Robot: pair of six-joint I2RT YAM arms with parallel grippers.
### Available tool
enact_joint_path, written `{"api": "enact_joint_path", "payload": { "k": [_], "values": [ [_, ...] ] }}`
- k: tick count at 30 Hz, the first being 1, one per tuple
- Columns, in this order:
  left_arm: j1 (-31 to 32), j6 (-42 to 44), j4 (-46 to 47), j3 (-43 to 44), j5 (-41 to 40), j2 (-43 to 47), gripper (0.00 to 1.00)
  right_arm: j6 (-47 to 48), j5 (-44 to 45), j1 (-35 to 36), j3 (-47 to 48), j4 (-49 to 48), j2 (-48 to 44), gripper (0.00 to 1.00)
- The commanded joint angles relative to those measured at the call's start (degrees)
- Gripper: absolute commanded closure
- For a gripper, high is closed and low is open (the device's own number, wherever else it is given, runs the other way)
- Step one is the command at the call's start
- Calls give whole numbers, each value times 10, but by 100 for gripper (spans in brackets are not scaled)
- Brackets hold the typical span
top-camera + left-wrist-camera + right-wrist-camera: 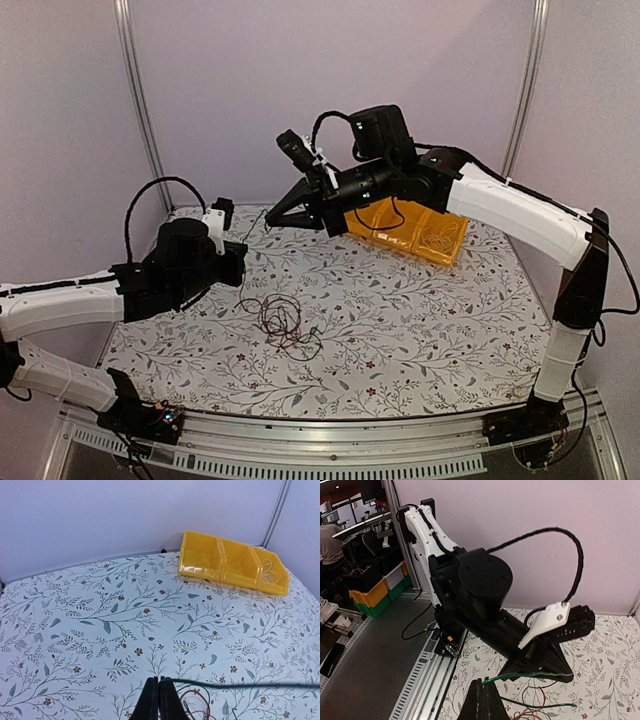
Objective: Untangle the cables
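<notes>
The cables (pixel 285 325) lie as a small tangle of red and dark wires on the flowered table, near its middle. My left gripper (pixel 243 268) is raised, just left of the tangle. It is shut on a thin dark green wire (pixel 235 684) that runs off to the right in the left wrist view. My right gripper (pixel 268 218) is raised behind the tangle and shut on the other end of that green wire (pixel 535 675). The wire is stretched to the left gripper (pixel 568 672). Red and dark loops (pixel 200 700) lie below the left jaws.
A yellow three-compartment bin (pixel 410 232) stands at the back of the table, under the right arm. Its right compartment (pixel 270 572) holds a thin pale wire. The left arm's body (pixel 485 580) fills the right wrist view. Walls enclose the back and sides.
</notes>
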State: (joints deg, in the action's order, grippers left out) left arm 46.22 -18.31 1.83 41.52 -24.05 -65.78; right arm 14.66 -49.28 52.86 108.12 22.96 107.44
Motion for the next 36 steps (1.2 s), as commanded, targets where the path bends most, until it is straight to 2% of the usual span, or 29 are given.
{"api": "enact_joint_path", "payload": {
  "k": [1,4,7,9,11,13,15,19,21,23,25,27,28,31,33,36],
  "values": [
    [-17,-10,66,-38,-1,-47,100,30,-60,-4,58,87,-28,100],
    [-26,-20,90,-51,2,-91,100,42,-73,-7,106,122,-35,100],
    [-35,-29,104,-47,20,-141,86,62,-75,-18,158,153,-37,100],
    [-38,-31,112,-43,33,-172,83,74,-71,-34,178,159,-42,100],
    [-39,-29,129,-42,38,-200,87,79,-68,-57,181,157,-44,100],
    [-40,-27,143,-41,47,-218,99,81,-58,-77,167,152,-46,100],
    [-39,-29,150,-39,55,-225,100,88,-8,-83,115,132,-52,98],
    [-39,-34,160,-44,60,-212,100,104,79,-95,-59,42,-74,62],
    [-39,-40,136,-41,52,-197,100,96,102,-102,-105,25,-59,54],
    [-39,-52,106,-40,47,-171,93,78,136,-105,-108,46,-14,52],
    [-39,-74,68,-40,45,-135,77,58,147,-106,-109,60,30,49],
    [-40,-107,30,-45,44,-107,56,40,138,-106,-115,63,74,45],
    [-40,-130,9,-49,45,-96,51,35,132,-106,-115,66,94,42],
    [-40,-177,-14,-65,82,-76,48,24,123,-106,-78,94,157,38],
    [-37,-191,18,-92,132,-65,47,16,129,-105,-32,112,210,37],
    [-35,-227,44,-122,139,-54,45,6,116,-105,16,125,267,37]
  ]
}}
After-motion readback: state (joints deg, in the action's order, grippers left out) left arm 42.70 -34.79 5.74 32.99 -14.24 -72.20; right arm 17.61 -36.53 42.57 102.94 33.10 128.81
